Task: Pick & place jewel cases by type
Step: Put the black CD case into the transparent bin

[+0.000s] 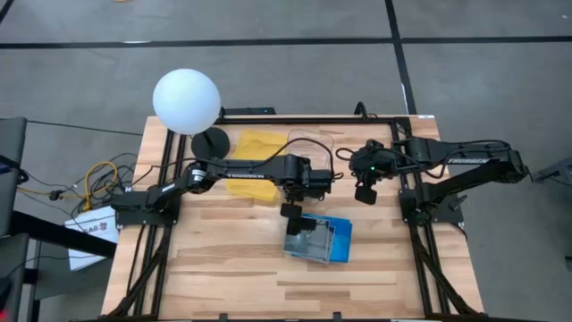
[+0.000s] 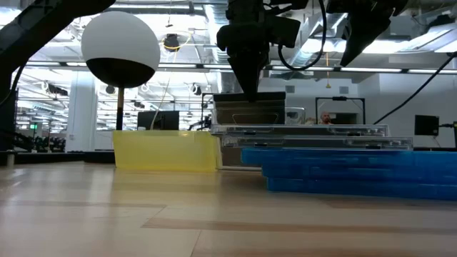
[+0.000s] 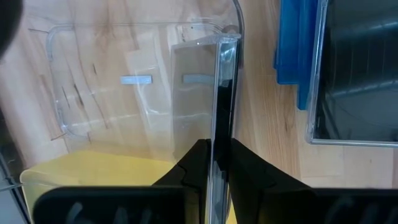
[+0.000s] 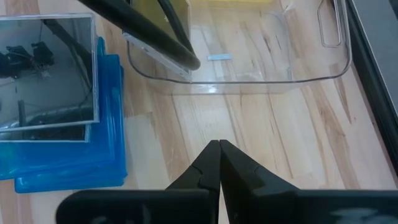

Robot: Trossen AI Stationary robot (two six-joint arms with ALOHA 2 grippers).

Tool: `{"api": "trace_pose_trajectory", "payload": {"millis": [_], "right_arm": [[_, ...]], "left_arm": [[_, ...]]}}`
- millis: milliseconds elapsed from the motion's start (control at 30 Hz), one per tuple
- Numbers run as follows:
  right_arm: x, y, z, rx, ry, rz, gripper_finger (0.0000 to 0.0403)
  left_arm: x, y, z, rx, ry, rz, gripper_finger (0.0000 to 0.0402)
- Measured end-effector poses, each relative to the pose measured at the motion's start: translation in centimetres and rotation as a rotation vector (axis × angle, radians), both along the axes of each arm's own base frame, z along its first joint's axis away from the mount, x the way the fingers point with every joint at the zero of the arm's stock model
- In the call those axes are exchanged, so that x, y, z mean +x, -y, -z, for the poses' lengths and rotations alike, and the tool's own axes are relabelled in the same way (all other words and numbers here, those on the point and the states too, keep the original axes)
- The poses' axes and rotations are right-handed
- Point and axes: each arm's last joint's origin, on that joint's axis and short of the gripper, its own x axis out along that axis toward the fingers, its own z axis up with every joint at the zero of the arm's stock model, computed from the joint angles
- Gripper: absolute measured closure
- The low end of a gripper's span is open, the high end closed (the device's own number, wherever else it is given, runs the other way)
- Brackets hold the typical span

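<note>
The left gripper (image 3: 214,163) has its jaws pinched on the edge of a clear jewel case (image 3: 221,106), held upright inside the clear container (image 3: 93,81), which looks otherwise empty. The case is light, stiff, slippery and brittle; an edge grip suits it. The right gripper (image 4: 219,155) waits closed, holding nothing, with the stack of jewel cases (image 1: 319,237) beside it.

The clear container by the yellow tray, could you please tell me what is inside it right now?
Nothing rests in the clear container yet: bare wood shows through its floor. The left gripper holds a clear case on edge inside it. The right gripper hangs shut nearby.
</note>
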Motion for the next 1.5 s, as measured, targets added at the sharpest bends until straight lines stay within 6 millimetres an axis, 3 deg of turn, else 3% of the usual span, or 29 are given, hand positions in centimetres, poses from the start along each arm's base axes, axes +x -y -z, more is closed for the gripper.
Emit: {"api": "trace_pose_trajectory", "payload": {"millis": [500,833,1300,1500], "right_arm": [[0.1,0.0,0.0,-0.001,0.008,-0.003,0.0403],[0.1,0.0,0.0,0.000,0.008,-0.002,0.0403],[0.1,0.0,0.0,0.000,0.008,-0.002,0.0403],[0.1,0.0,0.0,0.000,0.008,-0.002,0.0403]], "left_arm": [[-1.1,-0.9,-2.5,-0.102,0.054,-0.058,0.0368],[-1.0,-0.7,-2.6,-0.114,0.061,-0.031,0.0343],[-1.0,-0.3,-2.7,-0.110,0.072,-0.031,0.0340],[-1.0,0.0,-2.8,-0.200,0.071,-0.018,0.0339]]}}
